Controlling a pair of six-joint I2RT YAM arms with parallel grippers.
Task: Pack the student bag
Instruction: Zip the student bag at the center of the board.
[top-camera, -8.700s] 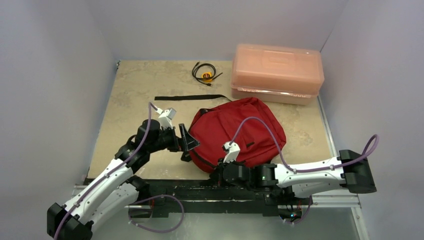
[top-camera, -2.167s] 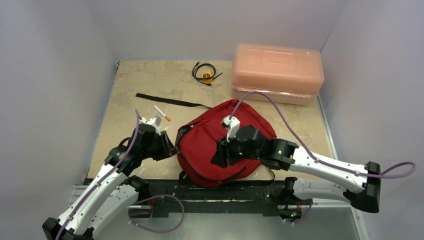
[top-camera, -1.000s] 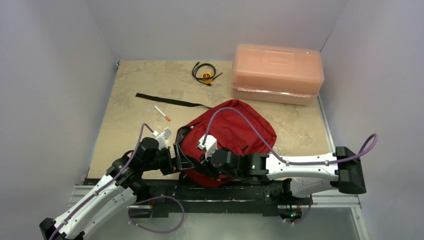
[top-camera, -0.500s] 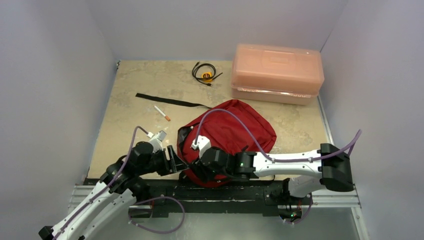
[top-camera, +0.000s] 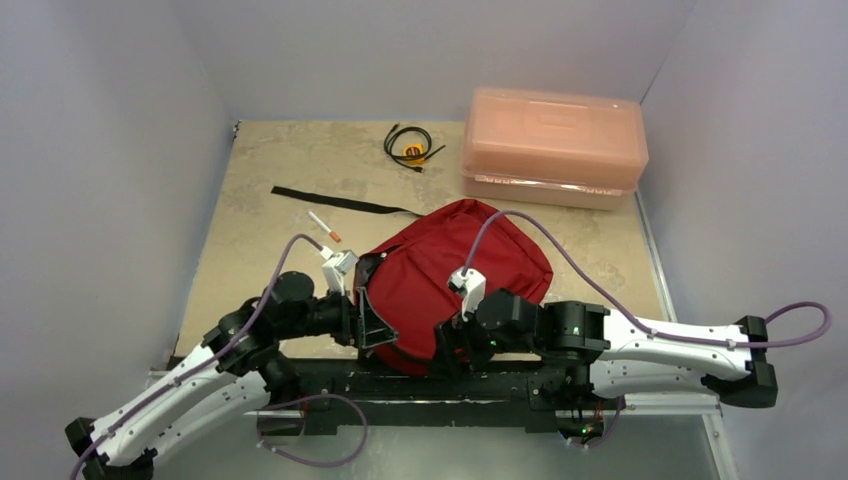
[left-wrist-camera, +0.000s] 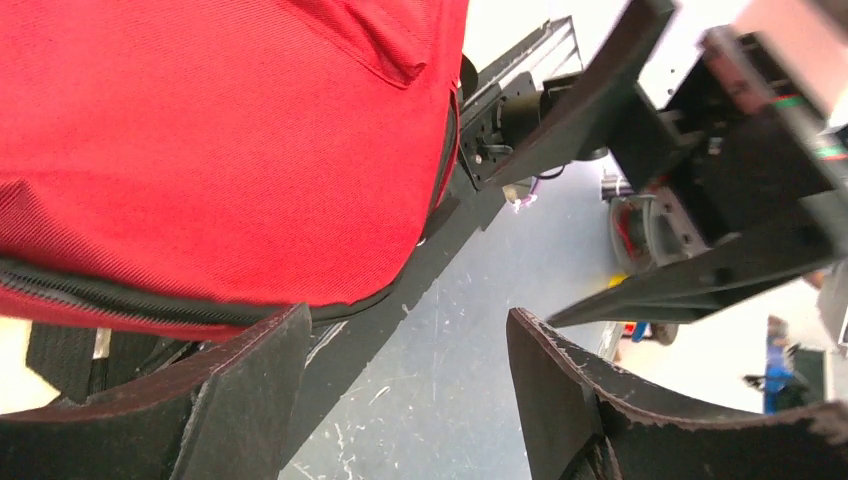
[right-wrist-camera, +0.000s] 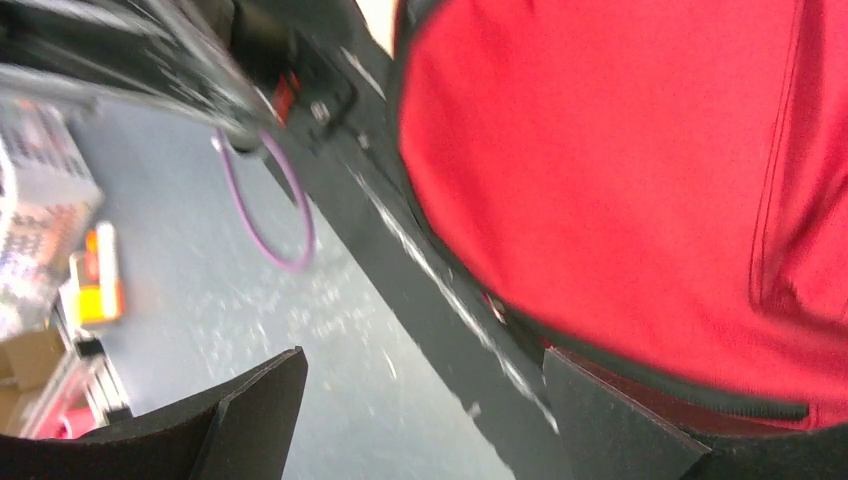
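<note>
the student bag (top-camera: 460, 262) lies flat on the near middle of the desk (top-camera: 250, 180). its near end is at the desk's front edge, over the black rail (top-camera: 330, 385) that carries the arms. a black zip runs along its rim, and no view looks inside it, so what it holds cannot be told.

the pink box (top-camera: 555, 140) stands in the far right corner with its lid down. its walls are cloudy, and nothing inside can be made out. the bag's rounded far end is near the box.

the left hand (left-wrist-camera: 408, 330) is at the bag's near left corner. its jaws are apart with only floor showing between them (one finger sits just under the zipped edge, contact unclear). the right hand (right-wrist-camera: 425, 365) is at the bag's near edge with its jaws spread wide and gripping nothing, and red fabric lies beside one finger.

three things lie loose on the desk, outside both containers: a white pen (top-camera: 323, 226) beside the bag's black strap, a coiled black cable (top-camera: 408, 145) further back, and a yellow-orange tape measure within the coil.
</note>
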